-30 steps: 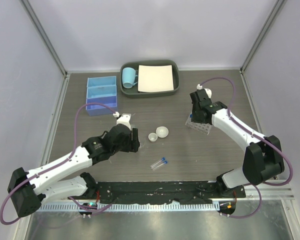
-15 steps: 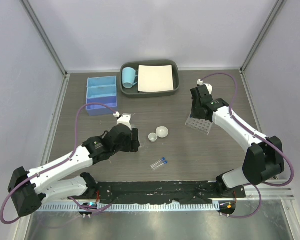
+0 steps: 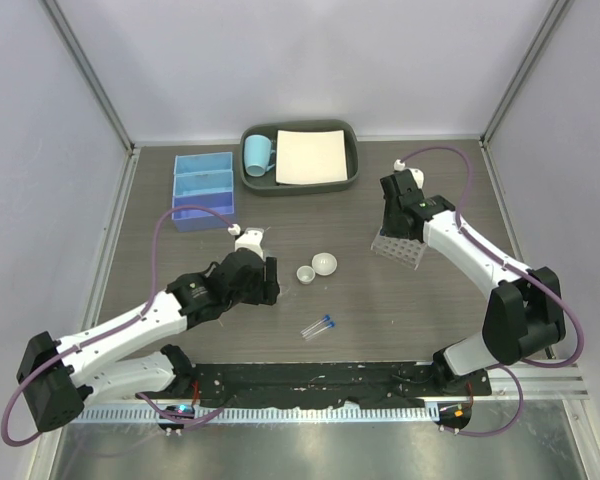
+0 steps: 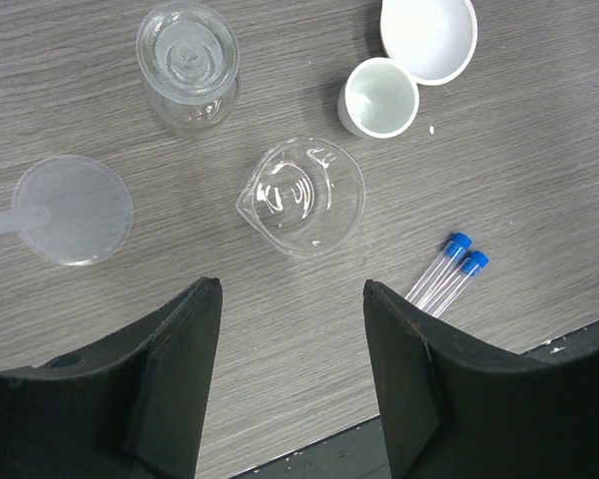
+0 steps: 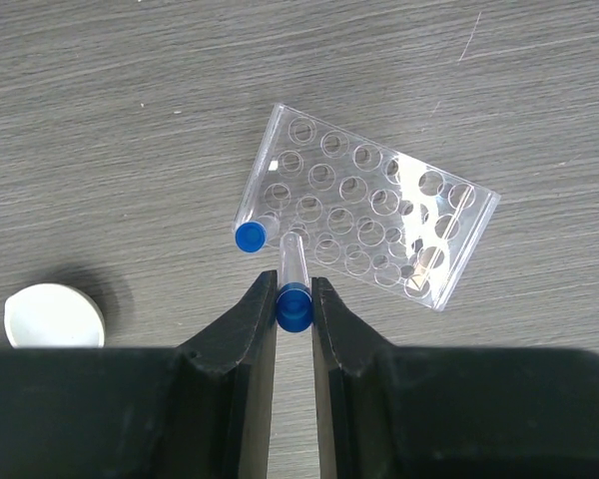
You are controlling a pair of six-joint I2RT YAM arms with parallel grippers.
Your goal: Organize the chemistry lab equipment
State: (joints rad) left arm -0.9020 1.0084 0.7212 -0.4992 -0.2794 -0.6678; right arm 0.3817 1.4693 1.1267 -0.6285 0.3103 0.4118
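**Q:** Grey wood-grain desk (image 3: pixel 410 310) between pale walls is shown. How far is the sorting judged to be?

**A:** Early. One blue-capped tube (image 5: pixel 250 237) is seen seated in the clear tube rack (image 5: pixel 379 210), which stands on the right half of the desk. A second tube (image 5: pixel 294 261) is gripped at its cap by the right claw (image 5: pixel 294 291), whose jaws are closed on it just above the rack's near edge. Two more tubes (image 4: pixel 444 274) lie side by side near the middle of the desk's front edge. The blue three-compartment box (image 3: pixel 202 188) at the far left appears unfilled. The two white dishes (image 4: pixel 379 97), the small clear bottle (image 4: pixel 188 65) and a small glass beaker (image 4: pixel 301 195) are left loose.

**Q:** How is the held tube oriented?

**A:** Its long axis is aligned with the claw's fingers, with the cap at the claw and the rounded end pointed at the rack. A steep, near-upright pose is inferred. The lying pair is set diagonally, caps toward the far right in the overhead view.

**Q:** And the left claw?

**A:** The left claw (image 4: pixel 292 289) is held open over the beaker, and nothing is gripped by it.
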